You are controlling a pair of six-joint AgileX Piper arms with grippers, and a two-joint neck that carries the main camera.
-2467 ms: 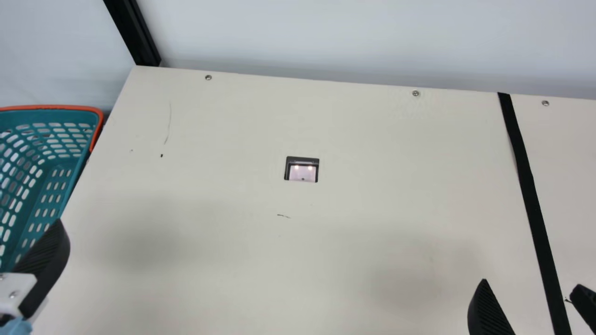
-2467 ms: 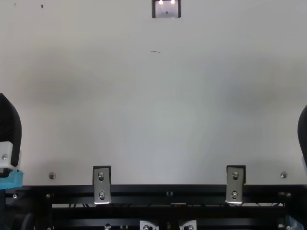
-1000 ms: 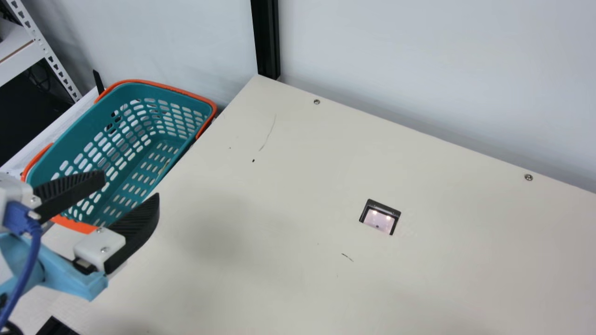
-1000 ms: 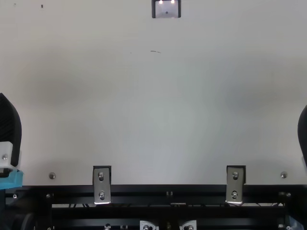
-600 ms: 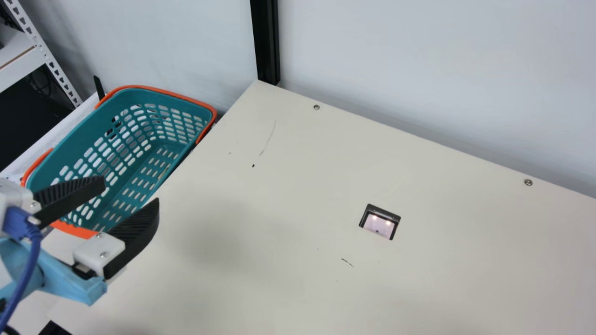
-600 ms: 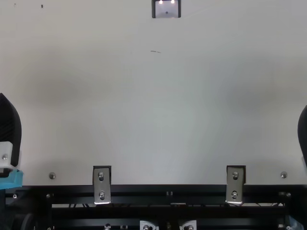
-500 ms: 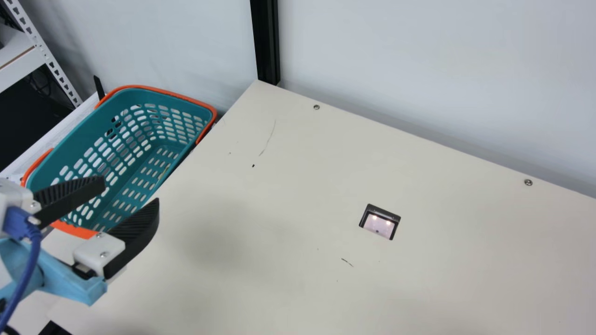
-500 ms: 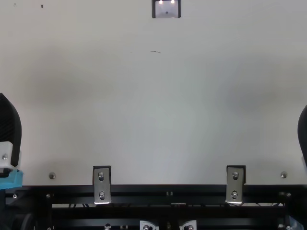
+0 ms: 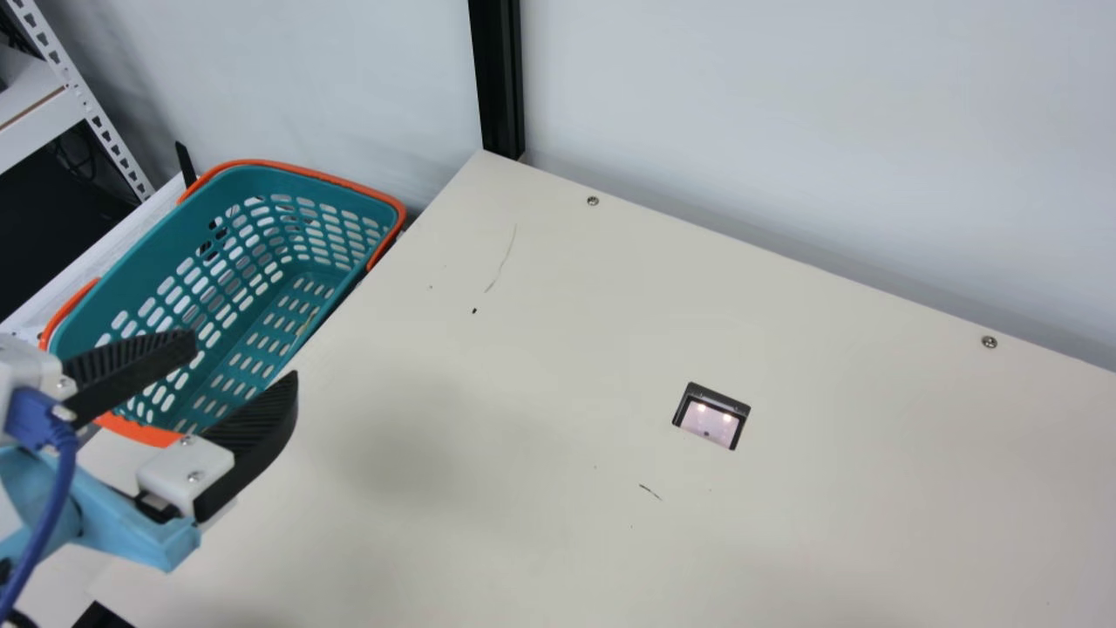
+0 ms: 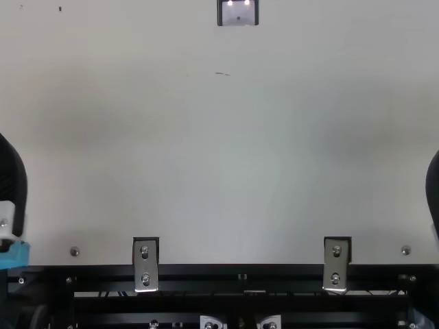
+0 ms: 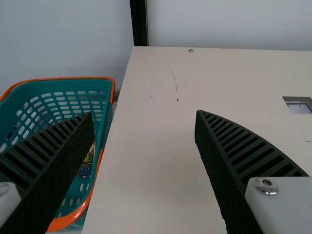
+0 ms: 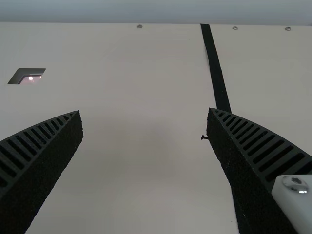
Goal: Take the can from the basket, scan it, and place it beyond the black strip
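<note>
Near the left edge of the table (image 9: 872, 488), the left end effector (image 9: 245, 356) is open, its ribbed fingers spread apart; well to its right, the right end effector (image 10: 435, 195) is open too. Just beyond the left one, toward its left, sits the teal basket (image 9: 253, 180), with the can (image 11: 87, 165) partly visible inside by the table-side wall. Farther off, between both, lies the scanner (image 9: 711, 417). The black strip (image 12: 217, 68) runs away beyond the right one.

Item (image 11: 86, 168) in basket (image 11: 58, 78) — partly hidden, scanner (image 10: 238, 14) — cropped, top view
</note>
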